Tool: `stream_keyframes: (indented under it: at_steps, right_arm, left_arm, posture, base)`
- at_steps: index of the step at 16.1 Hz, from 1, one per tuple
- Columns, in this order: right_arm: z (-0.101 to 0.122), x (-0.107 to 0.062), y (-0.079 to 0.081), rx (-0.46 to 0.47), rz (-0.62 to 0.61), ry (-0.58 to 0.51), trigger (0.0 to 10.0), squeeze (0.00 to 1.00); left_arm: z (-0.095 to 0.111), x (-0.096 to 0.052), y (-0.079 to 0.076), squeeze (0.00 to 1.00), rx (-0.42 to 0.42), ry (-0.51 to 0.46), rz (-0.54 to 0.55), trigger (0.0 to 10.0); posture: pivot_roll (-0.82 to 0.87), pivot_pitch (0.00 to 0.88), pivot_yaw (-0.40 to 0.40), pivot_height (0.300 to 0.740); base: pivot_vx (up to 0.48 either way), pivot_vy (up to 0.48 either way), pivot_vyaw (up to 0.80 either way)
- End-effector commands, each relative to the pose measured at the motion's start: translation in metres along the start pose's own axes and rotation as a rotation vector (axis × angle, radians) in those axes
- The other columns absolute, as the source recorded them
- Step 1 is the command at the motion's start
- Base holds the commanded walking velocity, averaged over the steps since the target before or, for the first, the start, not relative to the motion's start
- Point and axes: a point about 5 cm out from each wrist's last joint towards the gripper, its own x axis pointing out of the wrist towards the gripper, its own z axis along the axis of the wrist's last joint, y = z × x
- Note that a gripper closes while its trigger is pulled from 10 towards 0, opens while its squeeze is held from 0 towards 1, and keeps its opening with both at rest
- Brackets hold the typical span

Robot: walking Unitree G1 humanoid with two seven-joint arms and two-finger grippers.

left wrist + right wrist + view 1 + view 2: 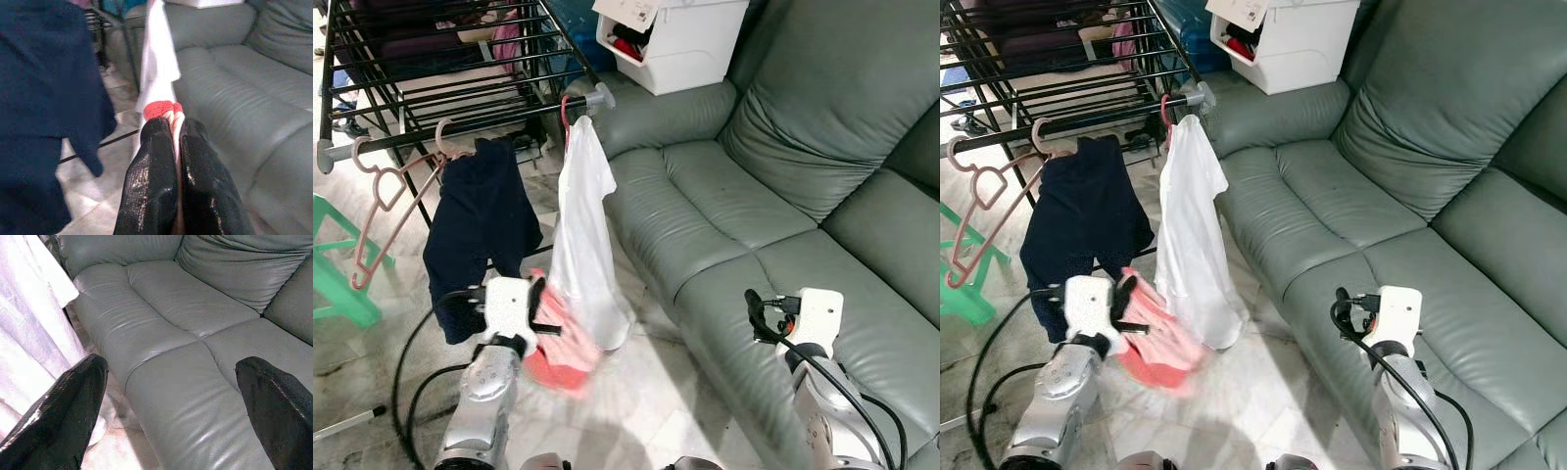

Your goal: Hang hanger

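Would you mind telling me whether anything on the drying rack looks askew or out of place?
Yes: the empty pink hanger hangs tilted, its lower corner swung out below the rack's front bar. The navy garment and white shirt hang straight down.

The left gripper is squeezed tight on a pink-red cloth. Right in front of it hangs a white shirt, very close, so that way is blocked. Just beside it, on its outer side, hangs a dark blue garment, close too. Above both runs the black rack bar, with an empty pink hanger on it and bare bar next to that. Below the gripper there is open floor.

The right gripper has its fingers wide apart. Under and ahead of it is the grey sofa seat. The white shirt hangs near its inner side.
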Motion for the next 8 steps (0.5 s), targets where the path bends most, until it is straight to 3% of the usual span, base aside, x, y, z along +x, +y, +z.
stream_keyframes:
  at_steps: [1, 5, 8]
  right_arm:
    - [0.007, -0.001, -0.003, -0.014, 0.007, -0.036, 10.0, 0.00]
    - [0.016, -0.008, -0.003, -0.011, 0.052, -0.090, 10.0, 0.00]
    - [0.013, -0.010, -0.001, -0.017, 0.062, -0.089, 10.0, 0.00]
  left_arm:
    - [0.002, -0.002, 0.007, 0.00, 0.011, -0.016, 0.019, 10.0]
    - [0.000, -0.015, 0.017, 0.00, 0.046, -0.012, 0.016, 10.0]
    - [0.000, -0.015, 0.020, 0.00, 0.061, -0.011, 0.016, 10.0]
  posture:
    - [-0.03, 0.000, -0.004, 0.740]
    - [-0.02, 0.000, 0.006, 0.740]
    - [-0.02, 0.000, 0.012, 0.740]
  base:
    - [0.000, 0.000, 0.00]
    - [0.000, 0.000, 0.00]
    - [0.000, 0.000, 0.00]
